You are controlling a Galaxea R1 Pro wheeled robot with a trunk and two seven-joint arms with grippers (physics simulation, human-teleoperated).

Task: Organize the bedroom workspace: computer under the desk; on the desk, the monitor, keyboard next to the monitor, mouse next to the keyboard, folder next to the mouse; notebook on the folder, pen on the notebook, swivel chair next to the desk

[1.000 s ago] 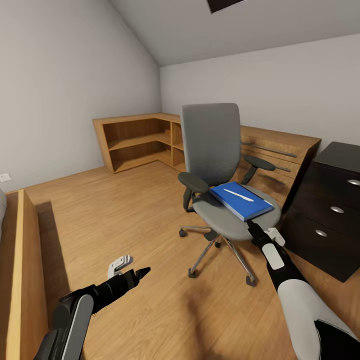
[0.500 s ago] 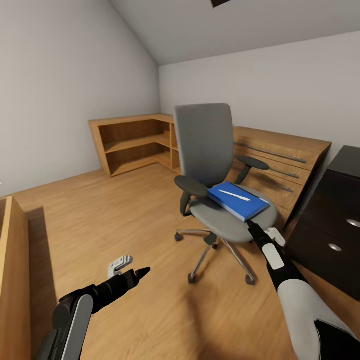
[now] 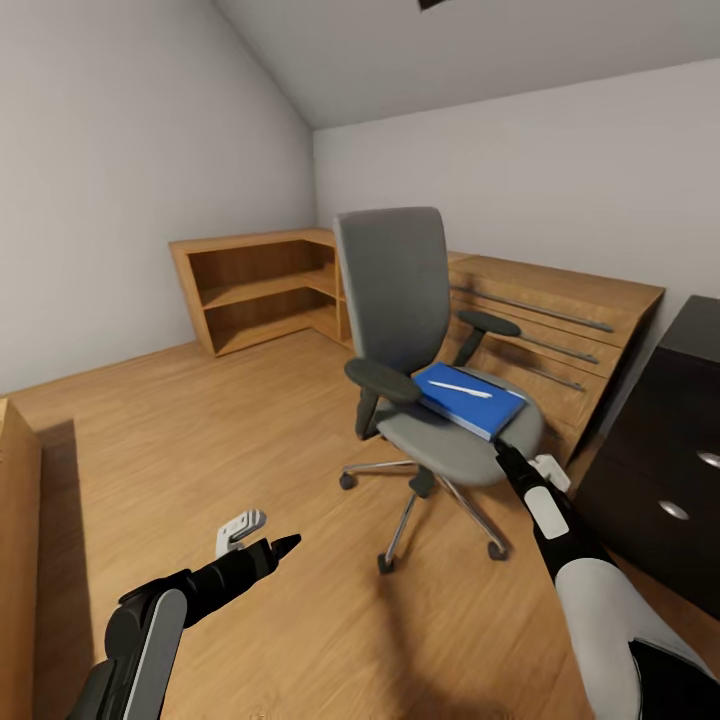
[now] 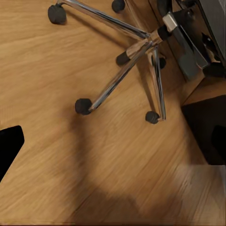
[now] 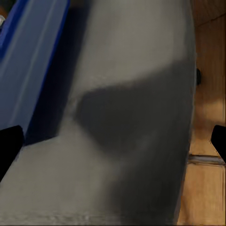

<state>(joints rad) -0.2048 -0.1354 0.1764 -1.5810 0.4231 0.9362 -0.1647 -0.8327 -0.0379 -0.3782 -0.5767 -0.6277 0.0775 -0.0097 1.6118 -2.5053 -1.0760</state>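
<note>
Head view: the chair stands in the middle of the frame on the wood floor, its grey back upright and its chrome base on castors below. The blue folder lies flat on the right half of the seat, and the white pen lies on top of it. At the right edge stands a black drawer unit with round silver knobs. Behind the chair a light wooden shelf runs along the far walls into the corner. The right arm reaches up from the lower right, and the right gripper is at the front edge of the seat, just below the folder; how far its fingers are parted cannot be told here. The left gripper hangs over bare floor at lower left, well apart from the chair, its fingers wide open with nothing in them.

Left wrist view: the chair's chrome base and black castors sit in the upper half of the frame, on the floor.

Right wrist view: the grey seat is close up, with the folder at upper left. Dark fingertips show at the left and right edges, wide apart and empty.
</note>
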